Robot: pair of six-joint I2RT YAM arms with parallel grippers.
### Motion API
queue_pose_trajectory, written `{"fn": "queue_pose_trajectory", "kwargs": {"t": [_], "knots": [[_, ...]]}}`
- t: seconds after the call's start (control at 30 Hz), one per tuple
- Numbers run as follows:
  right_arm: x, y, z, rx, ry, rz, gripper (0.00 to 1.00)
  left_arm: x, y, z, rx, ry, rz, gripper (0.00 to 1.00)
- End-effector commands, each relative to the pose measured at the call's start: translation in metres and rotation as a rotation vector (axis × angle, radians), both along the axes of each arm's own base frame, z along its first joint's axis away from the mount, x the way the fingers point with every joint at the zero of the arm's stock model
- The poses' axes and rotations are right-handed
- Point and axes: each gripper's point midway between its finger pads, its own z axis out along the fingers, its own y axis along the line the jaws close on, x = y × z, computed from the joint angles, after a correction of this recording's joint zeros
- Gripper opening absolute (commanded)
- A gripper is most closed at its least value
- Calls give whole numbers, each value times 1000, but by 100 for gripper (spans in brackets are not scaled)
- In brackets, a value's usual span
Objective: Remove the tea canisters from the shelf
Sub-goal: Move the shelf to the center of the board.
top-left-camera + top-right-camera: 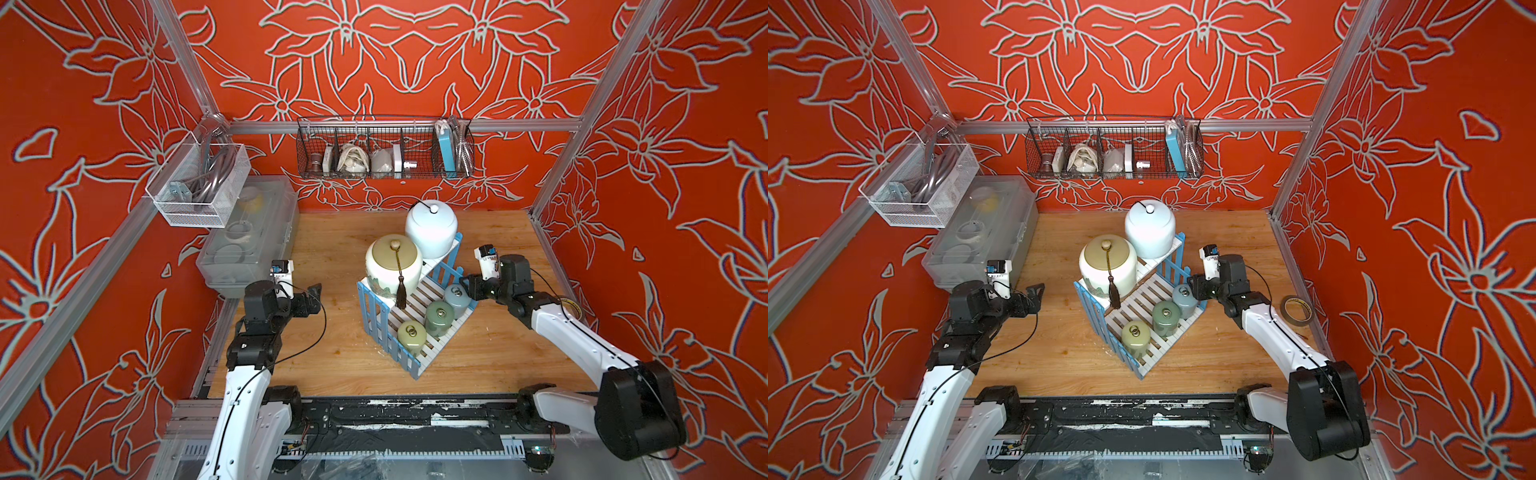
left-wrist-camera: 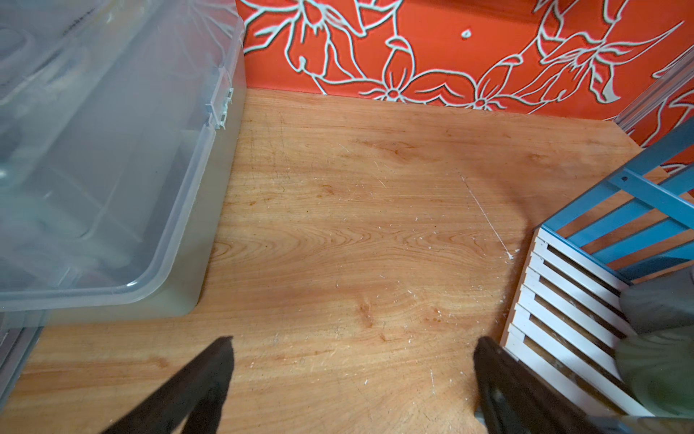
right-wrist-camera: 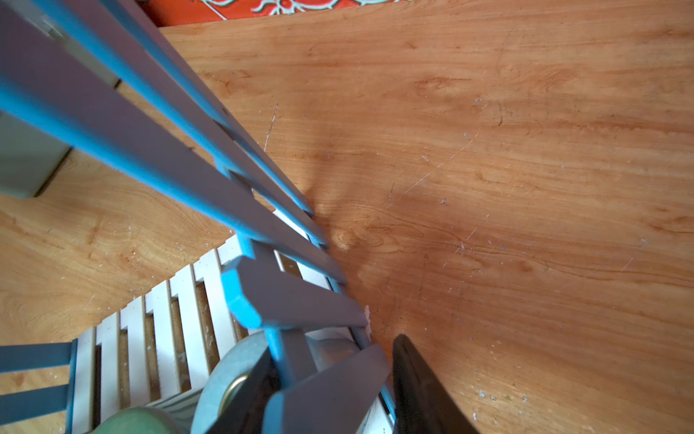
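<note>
Everything is placed against the shelf [image 1: 417, 297], which sat skewed on the desk [image 1: 340, 361] with all five canisters on it, upright.

Well off the shelf's left end, the left fingers [image 2: 202, 379] hung over bare desk, spread wide with nothing between them. Their wrist view caught only the shelf's corner. We judged them the wrong pair for this pick.

On the upper tier, the shelf's far side, the cream canister [image 1: 392, 266] sat at the left end and the white canister [image 1: 432, 228] at the right.

On the lower tier, the near side, the olive canister [image 1: 412, 336] sat at the left end and the green canister [image 1: 439, 318] in the middle. The blue-grey canister [image 1: 457, 296] sat at the right end, just inside the end fence.

The right fingers [image 3: 417, 390] were at that right end, by far the nearer pair. What mattered was that in their wrist view they straddled the fence. One was inside by the blue-grey lid, the other outside over the desk, with a picket [image 3: 330, 379] in the gap. So the canister lay off to the inner finger's side, not between the two.

The gap looked moderate. We couldn't tell whether the fingers clamped the picket, or whether the inner one touched the lid.

Our read was that squeezing there would catch the fence, not the canister. The canister's axis ran vertical, so the fingers would need to sit across its body, clear of the pickets.
</note>
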Motion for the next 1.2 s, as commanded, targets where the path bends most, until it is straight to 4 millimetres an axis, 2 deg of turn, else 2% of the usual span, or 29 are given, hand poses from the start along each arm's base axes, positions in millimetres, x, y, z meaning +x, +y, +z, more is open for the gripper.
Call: {"fn": "queue_pose_trajectory", "kwargs": {"t": [0.0,0.4,0.83,1.17], "knots": [[9,-16,14,-27,-66,-95,43,0,-1,3,11,-30,-9,99],[-1,-40,21,-82,-85,-204,27,2,6,6,12,-31,27,99],[-11,-49,28,39,-96,-333,3,3,-1,6,3,-31,-4,99],[-9,-42,33,79,-104,-429,0,1,-4,5,-1,-30,-13,99]]}}
